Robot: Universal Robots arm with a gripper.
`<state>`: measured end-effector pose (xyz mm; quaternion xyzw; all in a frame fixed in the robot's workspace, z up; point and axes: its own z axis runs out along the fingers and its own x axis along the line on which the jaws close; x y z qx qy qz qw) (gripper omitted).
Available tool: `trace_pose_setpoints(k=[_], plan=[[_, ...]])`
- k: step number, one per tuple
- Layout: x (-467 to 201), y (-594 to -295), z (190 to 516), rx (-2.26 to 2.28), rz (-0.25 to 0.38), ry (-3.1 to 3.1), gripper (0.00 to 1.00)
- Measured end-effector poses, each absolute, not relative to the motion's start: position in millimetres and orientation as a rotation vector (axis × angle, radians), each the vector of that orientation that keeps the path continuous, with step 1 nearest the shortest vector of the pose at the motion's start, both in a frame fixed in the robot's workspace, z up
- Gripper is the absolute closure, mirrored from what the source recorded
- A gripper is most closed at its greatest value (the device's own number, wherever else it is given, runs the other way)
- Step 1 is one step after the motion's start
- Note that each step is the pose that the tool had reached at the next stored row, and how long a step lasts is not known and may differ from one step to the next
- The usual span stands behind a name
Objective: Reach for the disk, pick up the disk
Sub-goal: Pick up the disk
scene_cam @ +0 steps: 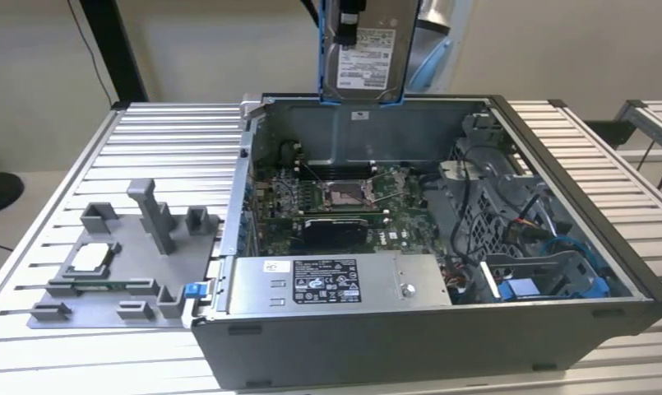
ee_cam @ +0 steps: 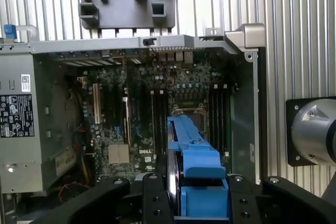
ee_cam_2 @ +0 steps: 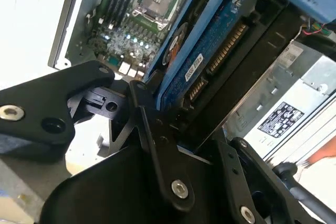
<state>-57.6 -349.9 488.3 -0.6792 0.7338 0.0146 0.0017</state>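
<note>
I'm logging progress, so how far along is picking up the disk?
Reach and grasp look done: the tool is shut on the disk, which hangs upright above the open computer case in the exterior view, clear of it. Nothing of the pickup looks left.
</note>
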Motion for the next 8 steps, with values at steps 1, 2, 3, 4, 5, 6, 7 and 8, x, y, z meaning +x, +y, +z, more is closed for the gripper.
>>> trace_pose_setpoints(k=[1,2,3,4,5,6,7,8], plan=[[-54.2,-349.9,487.9,-2.132,0.046,2.303,1.0],[-50.9,-349.9,487.5,-2.132,0.046,2.303,1.0],[-47.6,-349.9,487.1,-2.132,0.046,2.303,1.0],[-44.5,-349.9,486.8,-2.132,0.046,2.303,1.0],[-41.0,-349.9,486.4,-2.132,0.046,2.303,1.0],[-37.8,-349.9,486.0,-2.132,0.046,2.302,1.0],[-34.6,-349.9,485.6,-2.132,0.046,2.302,1.0],[-31.5,-349.9,485.3,-2.132,0.046,2.303,1.0]])
